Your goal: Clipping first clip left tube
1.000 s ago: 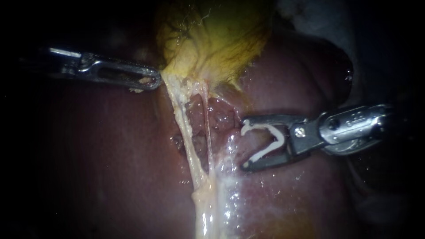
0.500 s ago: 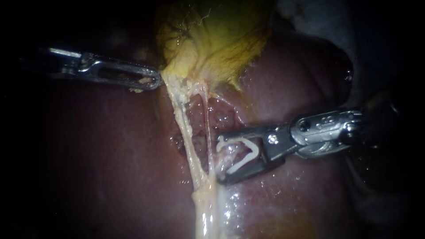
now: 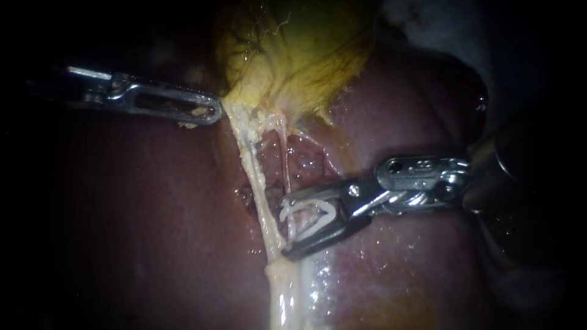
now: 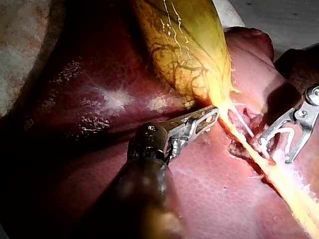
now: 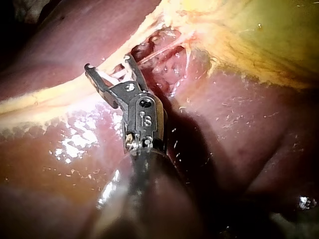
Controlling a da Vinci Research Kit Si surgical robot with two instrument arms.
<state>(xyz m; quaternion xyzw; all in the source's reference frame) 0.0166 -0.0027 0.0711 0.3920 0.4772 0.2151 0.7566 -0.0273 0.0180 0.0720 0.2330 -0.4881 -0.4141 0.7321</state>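
The yellow gallbladder (image 3: 293,55) tapers down to two pale tubes over the dark red liver (image 3: 153,214). The left tube (image 3: 255,177) is thicker; the right tube (image 3: 286,159) is a thin strand. My left instrument (image 3: 211,112) has its jaws shut on the gallbladder's neck and holds it taut; the left wrist view shows the same grip (image 4: 213,112). My right instrument (image 3: 286,227) carries an open white clip (image 3: 309,211) between widely parted jaws. The thin right tube lies in the clip's mouth, and the jaw tips reach the left tube's edge. Both jaw tips (image 5: 109,63) show in the right wrist view.
Below the jaws the tubes merge into a glistening pale band (image 3: 282,293) running down over the liver. Raw dissected tissue (image 3: 306,162) lies between the tubes and the gallbladder's lower edge. A pale cloth-like surface (image 3: 428,24) sits at the upper right.
My right instrument has moved left and slightly down with the clip, from clear of the tubes to straddling the right tube. My left instrument has held still.
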